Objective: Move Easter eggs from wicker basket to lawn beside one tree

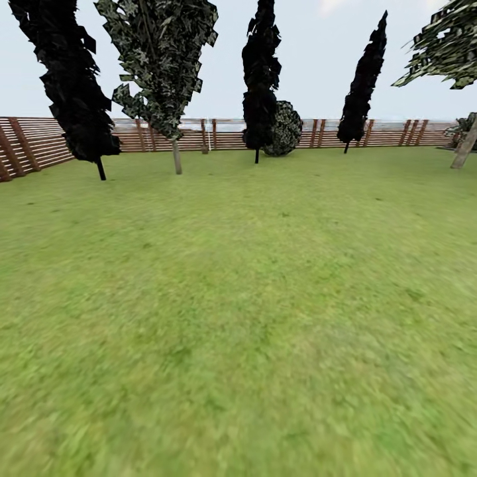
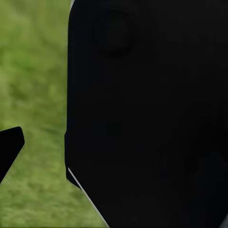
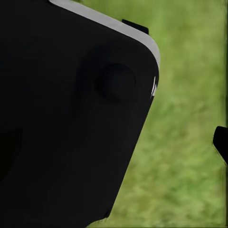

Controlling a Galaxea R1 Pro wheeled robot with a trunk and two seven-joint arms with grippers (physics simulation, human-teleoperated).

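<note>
Far across the lawn (image 1: 252,298) by the fence (image 1: 40,142), the pale-trunked tree (image 1: 176,156) stands ahead and left; no basket or eggs show, and I cannot tell either claw's state.

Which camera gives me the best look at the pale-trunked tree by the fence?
The head view: the tree stands there, its top cut off, pale trunk and blotched leaves, just in front of the fence. In the wrist views I see blurred lawn beside a black robot body, nothing I can read as that tree.

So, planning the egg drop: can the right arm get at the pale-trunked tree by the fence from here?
Probably not: the pale-trunked tree stands far across open lawn, near the fence. The robot would likely have to drive closer.
</note>
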